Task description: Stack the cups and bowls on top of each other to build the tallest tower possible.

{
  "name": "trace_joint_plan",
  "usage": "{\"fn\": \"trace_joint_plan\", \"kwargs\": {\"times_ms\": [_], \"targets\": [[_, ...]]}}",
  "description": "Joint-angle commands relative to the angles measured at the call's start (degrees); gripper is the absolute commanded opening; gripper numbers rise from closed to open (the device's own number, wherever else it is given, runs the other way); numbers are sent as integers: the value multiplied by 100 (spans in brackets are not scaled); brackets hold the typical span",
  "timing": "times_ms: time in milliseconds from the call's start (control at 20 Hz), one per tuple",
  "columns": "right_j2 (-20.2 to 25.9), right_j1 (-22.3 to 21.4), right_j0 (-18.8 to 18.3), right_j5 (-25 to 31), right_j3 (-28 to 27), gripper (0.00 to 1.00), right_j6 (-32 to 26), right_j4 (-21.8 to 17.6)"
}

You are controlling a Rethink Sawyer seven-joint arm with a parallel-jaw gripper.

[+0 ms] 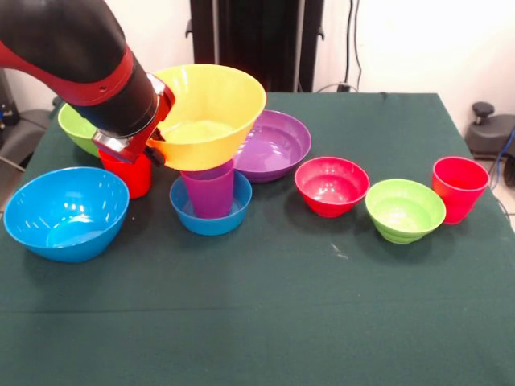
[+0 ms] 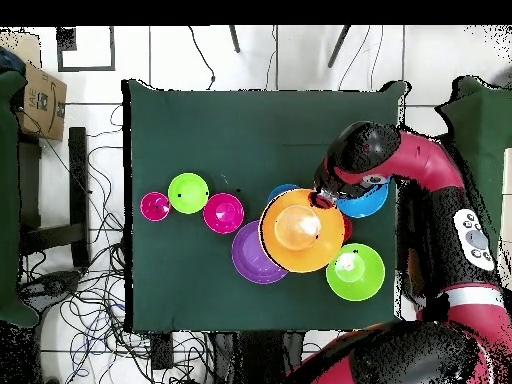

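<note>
Ten pieces are counted on the green surface [image 1: 265,322]. Nearest in the front view: large blue bowl [image 1: 66,211] at left, small lime bowl [image 1: 405,209] at right. Just behind these, the small blue bowl [image 1: 211,207] is seen with the purple cup [image 1: 209,189] standing upright inside it; the red-pink bowl [image 1: 331,185] and a red cup [image 1: 459,187] are set out to the right, apart from each other.

The large yellow bowl [image 1: 208,112] is held by its rim on the hand's side, upright but slightly tilted, with its base on or just above the purple cup's mouth; contact cannot be confirmed. The hand [image 1: 153,138] is closed on that rim. A second red cup [image 1: 129,173] is partly hidden under the wrist.

Farther back: large purple bowl [image 1: 273,145], partly covered by the yellow one, and large lime bowl [image 1: 79,127] behind the arm.

Key relation: the cup's vertical axis lies directly beneath the yellow bowl, slightly toward the front camera's side. Judged state: tower of three being seated. A release is expected to be safe only if the bowl base is centred on the cup; a wide bowl on a narrow cup is judged tip-prone.
</note>
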Motion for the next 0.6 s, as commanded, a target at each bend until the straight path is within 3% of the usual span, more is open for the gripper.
{"fn": "trace_joint_plan", "kwargs": {"times_ms": [50,300,600], "targets": [[-129,167,394,626,-415,0,798,145],[-133,120,497,812,-499,0,945,287],[-193,389,436,146,-217,0,948,313]]}}
